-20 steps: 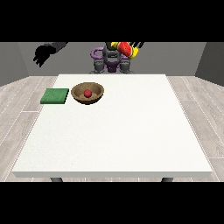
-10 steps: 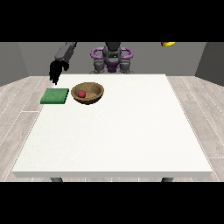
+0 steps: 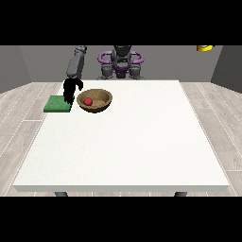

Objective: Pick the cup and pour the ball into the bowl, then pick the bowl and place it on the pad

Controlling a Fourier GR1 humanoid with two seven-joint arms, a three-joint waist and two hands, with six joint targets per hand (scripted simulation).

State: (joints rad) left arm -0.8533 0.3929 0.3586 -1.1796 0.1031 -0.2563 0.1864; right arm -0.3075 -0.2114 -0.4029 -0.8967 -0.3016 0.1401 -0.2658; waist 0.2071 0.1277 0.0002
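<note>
A wooden bowl (image 3: 95,100) is sitting on the white table (image 3: 127,142) in the upper left part of the frame, near the table's far edge, and a small red ball (image 3: 88,101) is lying inside it, toward its left side. Just to the left of the bowl, a flat green pad (image 3: 56,104) is resting on the table at the far left corner; the bowl is standing beside the pad, not on it. The hand at the view's left (image 3: 71,90) is hanging from a grey forearm (image 3: 76,62) that is reaching down from the top of the frame, and it is showing between the pad and the bowl, over the pad's right end and close to the bowl's left rim. Its dark fingers are pointing downward, but whether they are straight or curled, and whether they are touching the bowl or the pad, cannot be told. The robot's torso (image 3: 121,61) is standing behind the far edge at the top centre of the frame. At the upper right corner a small yellow thing (image 3: 205,47) is showing, cut off by the frame's edge; what it is cannot be told. The hand at the view's right is showing nowhere in the frame.
</note>
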